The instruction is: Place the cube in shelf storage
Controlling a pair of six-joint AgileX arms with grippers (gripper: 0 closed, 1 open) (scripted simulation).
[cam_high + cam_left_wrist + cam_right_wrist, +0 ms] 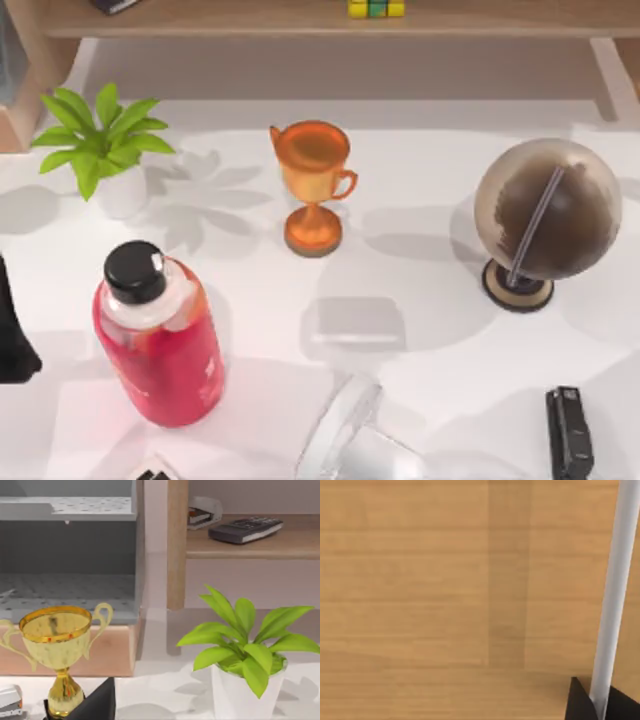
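Top view, left to right. At the left edge, mid-height, we see a dark piece of our left arm (14, 335); its jaws are out of sight, so we cannot tell their state. In the upper left stands a potted plant (105, 140) in a white pot. Below it, lower left, a red bottle (160, 335) with a black cap stands on the white table (440, 300). A small dark-and-white item peeks in at the bottom edge beside the bottle; we cannot tell what it is.

In the upper centre an orange trophy (313, 185) stands upright. Below it, in mid-frame, lies a faint grey shadow on the table, apart from the trophy. At the bottom centre a clear rounded object (350, 435) is cut by the frame edge.

The shelf storage (250, 20) runs along the top edge as a long wooden board. The cube (376, 8) sits on that board, top centre, slightly right of the trophy, showing yellow and green tiles; nothing touches it.

On the right stands a globe (545, 215) on a dark round base. A black stapler (569, 432) lies at the lower right.

The left wrist view shows the trophy (56, 650), the plant (245, 650), a grey tray unit (70, 555) and a shelf board with a dark calculator (245, 529).

The right wrist view shows wood grain, a white bar and a dark tip of our right gripper (592, 705); we cannot tell how its jaws stand.
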